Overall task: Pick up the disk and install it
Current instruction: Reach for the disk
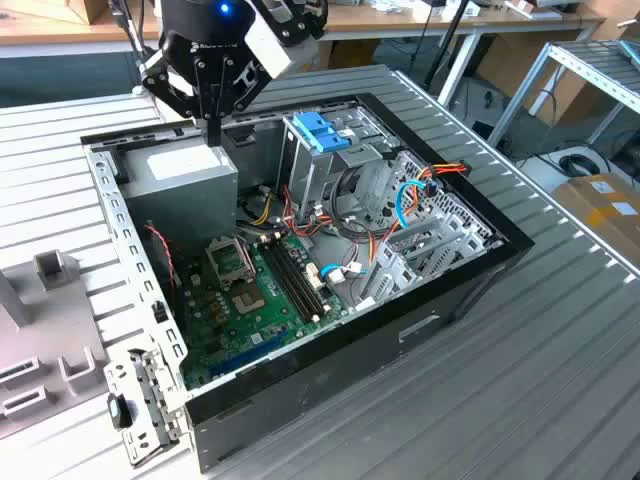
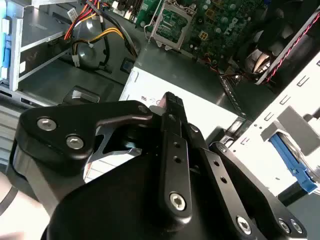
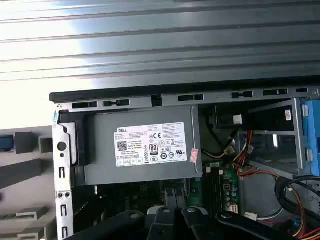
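Note:
My gripper (image 1: 213, 128) hangs over the back corner of the open computer case (image 1: 400, 330), just above the grey power-supply box (image 1: 185, 172). Its two fingers are pressed together with nothing between them. In the second wrist view the fingertips (image 2: 172, 100) point at the box's white label (image 2: 200, 107). The disk's body is partly in view. A blue plastic rail (image 2: 289, 156) sticks out of the pale fixture beside the case; it belongs to the disk. The metal drive cage with its blue handle (image 1: 320, 132) stands inside the case.
The motherboard (image 1: 250, 300) and bundles of coloured cables (image 1: 400, 200) fill the case floor. A grey slotted fixture (image 1: 40, 340) sits on the ribbed metal table (image 1: 560, 380) at the exterior view's left. Benches, a metal frame and boxes stand behind.

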Motion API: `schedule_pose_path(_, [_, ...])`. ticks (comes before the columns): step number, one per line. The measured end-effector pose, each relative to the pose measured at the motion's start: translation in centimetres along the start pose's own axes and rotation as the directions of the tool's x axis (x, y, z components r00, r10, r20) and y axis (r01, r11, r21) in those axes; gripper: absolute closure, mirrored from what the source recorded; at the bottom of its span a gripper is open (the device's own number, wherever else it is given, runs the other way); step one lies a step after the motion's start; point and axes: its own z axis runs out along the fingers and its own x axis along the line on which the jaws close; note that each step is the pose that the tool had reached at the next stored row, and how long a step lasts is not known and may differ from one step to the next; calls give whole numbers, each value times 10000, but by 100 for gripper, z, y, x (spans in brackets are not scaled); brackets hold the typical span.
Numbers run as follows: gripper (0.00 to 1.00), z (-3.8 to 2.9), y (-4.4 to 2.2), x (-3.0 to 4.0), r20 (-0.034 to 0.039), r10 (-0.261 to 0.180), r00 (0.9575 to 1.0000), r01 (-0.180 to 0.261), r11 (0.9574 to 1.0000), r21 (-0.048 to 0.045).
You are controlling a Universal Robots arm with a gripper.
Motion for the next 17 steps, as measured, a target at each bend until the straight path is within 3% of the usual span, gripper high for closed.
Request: schedule_pose_path(17, [90, -4, -10, 138, 0, 0, 10000, 0, 10000, 1])
